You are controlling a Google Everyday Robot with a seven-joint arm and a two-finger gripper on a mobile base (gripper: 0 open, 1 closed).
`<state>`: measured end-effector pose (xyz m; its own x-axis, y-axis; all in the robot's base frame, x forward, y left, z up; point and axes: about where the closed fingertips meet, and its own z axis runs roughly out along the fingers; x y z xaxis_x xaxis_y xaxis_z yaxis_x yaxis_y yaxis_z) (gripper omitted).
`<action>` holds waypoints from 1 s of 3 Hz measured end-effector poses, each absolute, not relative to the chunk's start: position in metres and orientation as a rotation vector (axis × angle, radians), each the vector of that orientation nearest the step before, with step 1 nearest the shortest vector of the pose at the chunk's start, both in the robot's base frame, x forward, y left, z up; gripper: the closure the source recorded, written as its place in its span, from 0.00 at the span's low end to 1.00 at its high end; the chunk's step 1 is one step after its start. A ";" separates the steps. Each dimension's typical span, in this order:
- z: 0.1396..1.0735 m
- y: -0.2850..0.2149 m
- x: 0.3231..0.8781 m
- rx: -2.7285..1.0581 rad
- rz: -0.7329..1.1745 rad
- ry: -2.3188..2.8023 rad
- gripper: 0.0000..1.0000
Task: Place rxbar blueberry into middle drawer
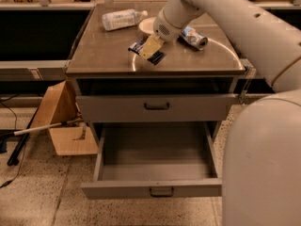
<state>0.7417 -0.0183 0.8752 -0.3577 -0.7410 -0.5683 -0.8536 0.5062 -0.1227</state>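
The rxbar blueberry point(158, 58), a dark navy bar, lies crosswise between the tan fingers point(151, 46) of my gripper point(148, 49), with its ends sticking out on both sides. The gripper is shut on it and holds it at or just above the grey cabinet top point(103, 55), near the middle. The middle drawer point(155, 173) is pulled out below, open and empty, its dark loop handle point(161, 191) at mid-front. My white arm reaches in from the right and fills the right side of the view.
On the cabinet top stand a lying clear bottle point(123, 19), a white bowl point(146, 25) and a crushed blue-silver can point(195, 36). The upper drawer point(157, 107) is closed. A cardboard box point(59, 119) and a long stick point(37, 128) lie on the floor at the left.
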 end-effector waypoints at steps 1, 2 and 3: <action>0.889 -0.027 0.722 -1.425 0.317 2.046 1.00; 0.884 -0.034 0.704 -1.536 0.351 1.890 1.00; 0.869 -0.043 0.687 -1.607 0.371 1.773 1.00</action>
<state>0.6866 -0.0428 0.8691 0.0203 -0.7503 -0.6608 -0.9522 0.1871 -0.2416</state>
